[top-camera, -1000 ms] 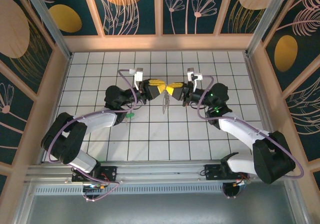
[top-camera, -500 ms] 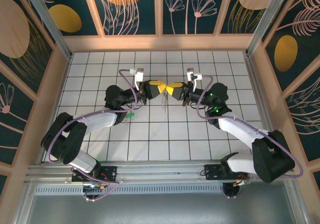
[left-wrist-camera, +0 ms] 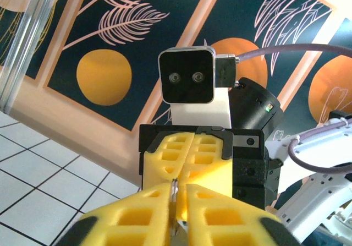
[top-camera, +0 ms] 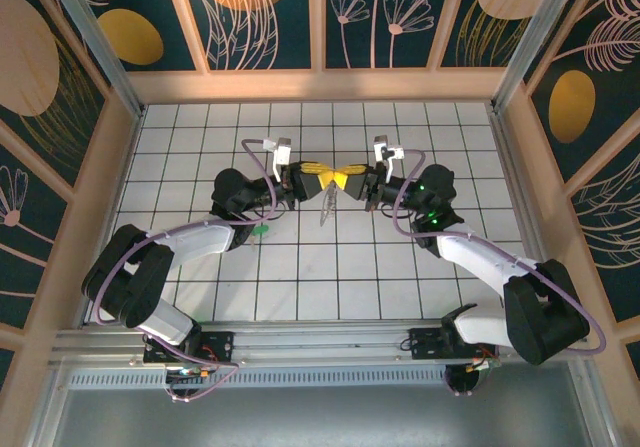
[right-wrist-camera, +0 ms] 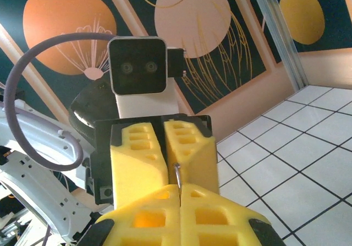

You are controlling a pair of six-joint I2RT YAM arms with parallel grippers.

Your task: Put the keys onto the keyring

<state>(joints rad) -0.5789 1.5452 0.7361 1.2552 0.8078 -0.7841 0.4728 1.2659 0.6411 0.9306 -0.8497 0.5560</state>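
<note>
My two grippers meet tip to tip above the middle of the tiled floor. The keyring point(top-camera: 325, 207), a pale silvery loop with a small cluster on it, hangs tilted just below them. My right gripper point(top-camera: 341, 179) point(right-wrist-camera: 180, 188) is shut on the loop's curved wire point(right-wrist-camera: 176, 173). My left gripper point(top-camera: 326, 176) point(left-wrist-camera: 179, 190) is closing on a thin silvery strip point(left-wrist-camera: 174, 193), apparently the same ring seen edge on. One key with a green head point(top-camera: 260, 230) lies on the floor beside the left forearm. I cannot make out single keys within the hanging cluster.
White tiled floor point(top-camera: 330, 267) stretches on all sides of the arms. Wooden-framed patterned walls point(top-camera: 320, 27) close the back and both sides. The metal base rail point(top-camera: 320, 337) runs along the near edge.
The left jaws are closing onto the metal at the right gripper's tips. The hanging keyring has swung slightly left and tilted. The right arm has stayed put.
</note>
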